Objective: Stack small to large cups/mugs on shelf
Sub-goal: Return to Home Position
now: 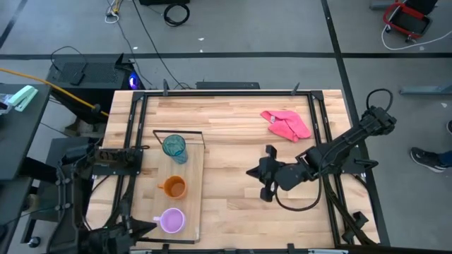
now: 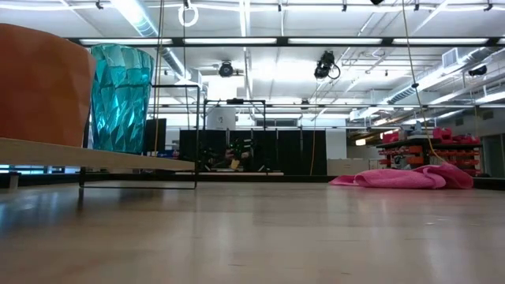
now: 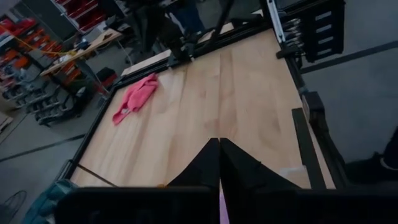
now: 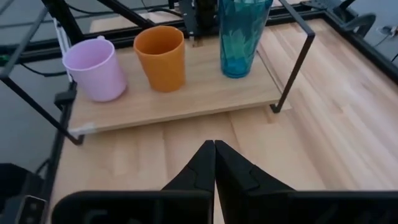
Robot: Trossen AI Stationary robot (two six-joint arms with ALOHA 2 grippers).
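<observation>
The shelf (image 1: pixel 192 176), a pale wood board with a thin black wire frame, stands on the left part of the table. Three vessels stand upright in a row on it. The teal tumbler (image 1: pixel 174 147) is at the far end, the orange mug (image 1: pixel 173 187) in the middle and the lilac mug (image 1: pixel 171 220) at the near end. They also show in the right wrist view: the tumbler (image 4: pixel 239 34), the orange mug (image 4: pixel 160 57) and the lilac mug (image 4: pixel 93 68). My right gripper (image 1: pixel 249 171) is shut and empty over the table's middle, pointing at the shelf. My left gripper (image 1: pixel 150 226) is shut and empty just left of the lilac mug.
A crumpled pink cloth (image 1: pixel 286 125) lies on the far right part of the table and shows in the low view (image 2: pixel 402 177). Bare plank top lies between the shelf and my right gripper. Black frame rails (image 1: pixel 321 127) run along the table's sides.
</observation>
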